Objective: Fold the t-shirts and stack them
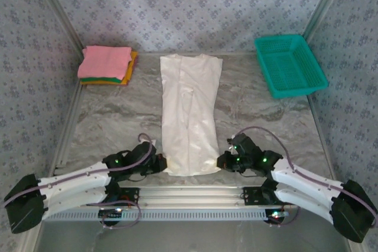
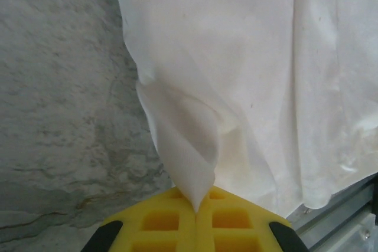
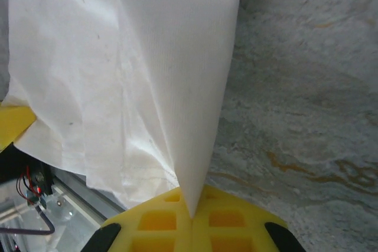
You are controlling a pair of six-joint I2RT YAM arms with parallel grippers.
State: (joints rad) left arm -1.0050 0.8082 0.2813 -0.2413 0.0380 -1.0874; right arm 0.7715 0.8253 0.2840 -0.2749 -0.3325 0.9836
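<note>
The left tool [image 2: 195, 209] and right tool [image 3: 192, 212] are each pinching a corner of the white t-shirt [image 1: 190, 110], and both should be rising evenly, carrying it ahead.

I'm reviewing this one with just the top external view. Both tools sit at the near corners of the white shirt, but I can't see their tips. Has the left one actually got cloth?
Observer: Yes. The left wrist view shows the left tool shut on a corner of the white t-shirt, with the cloth pinched to a point between its yellow pads.
Operator: And the right side?
Observer: The right tool is shut on the other near corner. The fabric there is drawn into a narrow cone toward the tips, beside the marbled table.
</note>
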